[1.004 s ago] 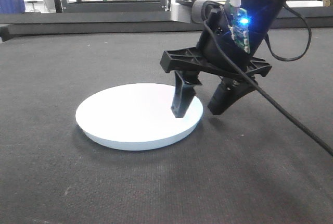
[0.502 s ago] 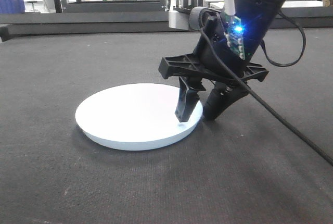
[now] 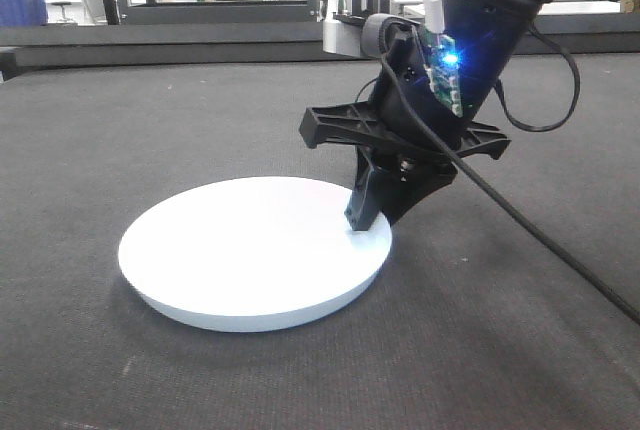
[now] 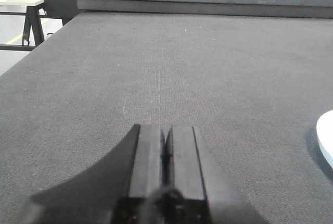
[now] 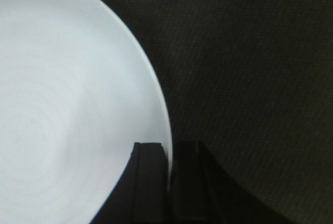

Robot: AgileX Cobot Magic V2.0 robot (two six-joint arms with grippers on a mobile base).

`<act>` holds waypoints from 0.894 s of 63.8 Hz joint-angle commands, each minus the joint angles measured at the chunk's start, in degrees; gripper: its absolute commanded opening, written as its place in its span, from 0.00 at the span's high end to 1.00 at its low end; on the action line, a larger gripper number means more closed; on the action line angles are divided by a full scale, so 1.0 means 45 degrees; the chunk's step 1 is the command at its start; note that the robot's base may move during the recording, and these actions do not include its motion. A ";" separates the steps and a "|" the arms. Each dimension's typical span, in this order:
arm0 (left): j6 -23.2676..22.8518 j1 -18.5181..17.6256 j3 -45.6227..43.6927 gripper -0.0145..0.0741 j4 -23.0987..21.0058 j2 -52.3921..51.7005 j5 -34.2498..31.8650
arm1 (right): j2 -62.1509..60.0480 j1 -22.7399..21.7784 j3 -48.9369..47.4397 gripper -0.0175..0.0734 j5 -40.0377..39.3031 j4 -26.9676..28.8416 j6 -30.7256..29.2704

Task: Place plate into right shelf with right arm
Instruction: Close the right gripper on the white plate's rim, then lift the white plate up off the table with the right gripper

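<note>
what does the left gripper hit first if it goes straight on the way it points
Nothing close: the left gripper, shut, points along the table mat. The plate lies off to its right. First in line looks like the black rail at the far edge, though depth is unclear.

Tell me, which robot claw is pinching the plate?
The right gripper: it clamps the white plate by its rim. The left gripper is shut on nothing, over the mat.

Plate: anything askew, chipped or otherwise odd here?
Nothing stands out. The plate looks whole and clean, with the right pincer clamped on its rim over the dark mat. The left pincer sits shut, away from it.
</note>
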 commanded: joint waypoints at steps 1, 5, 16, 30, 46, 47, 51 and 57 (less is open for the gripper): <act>-0.0015 -0.0033 0.0126 0.89 -0.0079 -0.0087 -0.1075 | -0.0620 -0.0154 -0.0549 0.74 0.0078 -0.0081 -0.0160; -0.0015 -0.0033 0.0126 0.89 -0.0079 -0.0087 -0.1075 | -0.0834 -0.0154 -0.0658 0.74 0.0295 -0.0081 -0.0160; -0.0015 -0.0033 0.0126 0.89 -0.0079 -0.0087 -0.1075 | -0.2192 -0.0154 -0.0672 0.74 0.0660 -0.0081 -0.0160; -0.0015 -0.0033 0.0126 0.89 -0.0079 -0.0087 -0.1075 | -0.4999 -0.0094 -0.0277 0.74 0.1438 -0.0171 -0.0160; -0.0015 -0.0033 0.0126 0.89 -0.0079 -0.0087 -0.1075 | -0.9583 -0.0094 0.2063 0.74 0.0042 -0.0197 -0.0160; -0.0015 -0.0033 0.0126 0.89 -0.0079 -0.0087 -0.1075 | -0.9876 -0.0094 0.2228 0.74 -0.0071 -0.0197 -0.0160; -0.0015 -0.0033 0.0126 0.89 -0.0079 -0.0087 -0.1075 | -1.1248 -0.0094 0.2947 0.74 -0.0662 -0.0197 -0.0160; -0.0015 -0.0033 0.0126 0.89 -0.0079 -0.0087 -0.1075 | -1.3330 -0.0094 0.3964 0.74 -0.1517 -0.0237 -0.0160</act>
